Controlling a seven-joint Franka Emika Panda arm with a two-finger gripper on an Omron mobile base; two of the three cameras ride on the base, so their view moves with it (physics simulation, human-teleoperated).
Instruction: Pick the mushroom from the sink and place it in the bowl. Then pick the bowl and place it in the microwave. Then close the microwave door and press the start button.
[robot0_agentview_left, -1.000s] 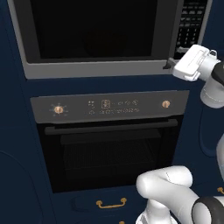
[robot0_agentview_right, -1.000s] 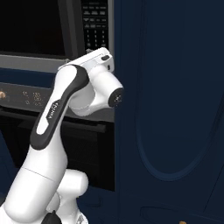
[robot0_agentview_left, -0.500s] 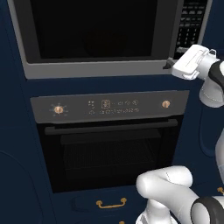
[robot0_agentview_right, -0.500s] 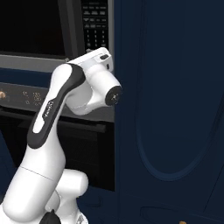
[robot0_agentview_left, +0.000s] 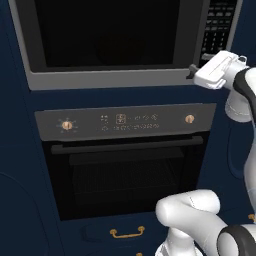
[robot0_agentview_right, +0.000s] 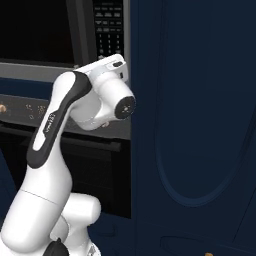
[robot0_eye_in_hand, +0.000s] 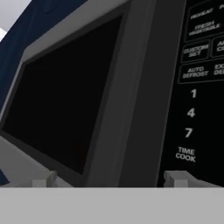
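Since a second ago the hand has edged slightly left along the microwave (robot0_agentview_left: 115, 45), toward its lower right corner. The gripper (robot0_eye_in_hand: 109, 178) has its fingers (robot0_eye_in_hand: 43, 178) spread wide, holding nothing; one tip sits at 7 o'clock in the hand view, the other at 5. The door (robot0_eye_in_hand: 65, 96) is shut. The keypad (robot0_eye_in_hand: 197, 87) lies at 3 o'clock. An oven (robot0_agentview_left: 125, 165) sits below.

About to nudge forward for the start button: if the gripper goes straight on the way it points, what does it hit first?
Probably the microwave front: the open gripper straddles the grey frame between the microwave door and the keypad panel, so the frame likely comes first. Depth is unclear.
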